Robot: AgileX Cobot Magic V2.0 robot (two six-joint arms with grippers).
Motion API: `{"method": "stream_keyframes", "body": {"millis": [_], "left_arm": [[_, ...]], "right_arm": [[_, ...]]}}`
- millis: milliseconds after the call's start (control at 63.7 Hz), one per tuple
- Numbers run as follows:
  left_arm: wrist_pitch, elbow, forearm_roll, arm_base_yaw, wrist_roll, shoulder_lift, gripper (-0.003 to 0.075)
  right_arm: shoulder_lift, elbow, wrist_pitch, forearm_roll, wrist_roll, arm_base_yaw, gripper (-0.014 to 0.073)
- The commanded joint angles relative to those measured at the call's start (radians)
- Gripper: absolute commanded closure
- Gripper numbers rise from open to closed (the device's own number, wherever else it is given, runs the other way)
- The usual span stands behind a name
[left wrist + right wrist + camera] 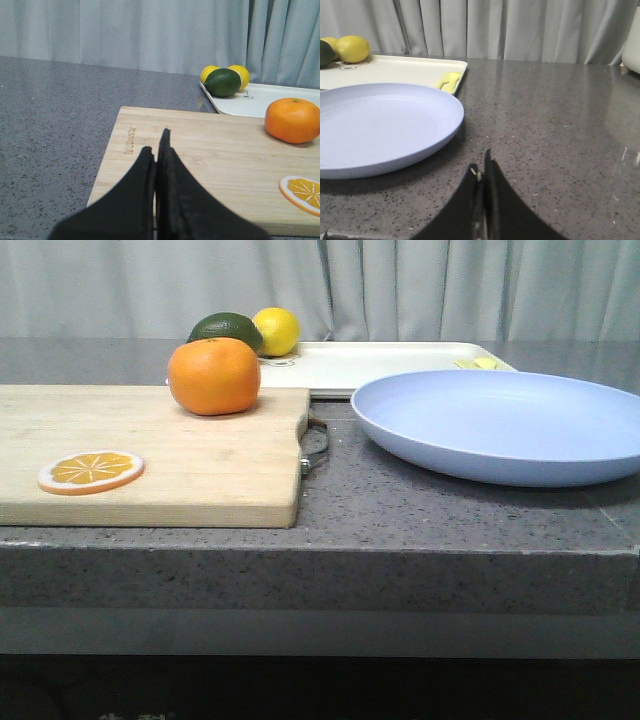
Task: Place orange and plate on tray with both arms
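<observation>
The front view sits low, close to the near table edge, facing forward across the cutting board [150, 450] on the left and the plate [505, 425] on the right toward the far curtain [420, 285]. The left wrist view looks from just above the board's near-left part, facing far-right to the orange [293, 120]. The right wrist view hovers low, right of the plate, facing far. All three share the tray [385, 362] and lemon [277, 330].
</observation>
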Motion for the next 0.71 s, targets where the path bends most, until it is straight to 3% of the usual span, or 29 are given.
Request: {"method": "stream_keyframes", "body": {"millis": [0,251,440,691], "left_arm": [[-0.093,0.006,-0.008,0.001,-0.008,-0.020,0.0738],[-0.038,-0.106,-0.008,0.001,-0.008,-0.018,0.0738],[0.130,-0.339,-0.008,0.001,0.005,0.042,0.0738],[0.327,-0.656,-0.001,0.001,0.030,0.263,0.0738]], "right_arm": [[-0.024,-0.005,-0.093,0.002,-0.009,-0.003,0.0662],[-0.024,-0.106,-0.039,0.002,-0.008,-0.003,0.0662],[0.009,-0.295,0.085,0.002,-0.008,-0.003,0.0662],[0.204,-0.549,0.211,0.002,-0.008,-0.003,0.0662]]}}
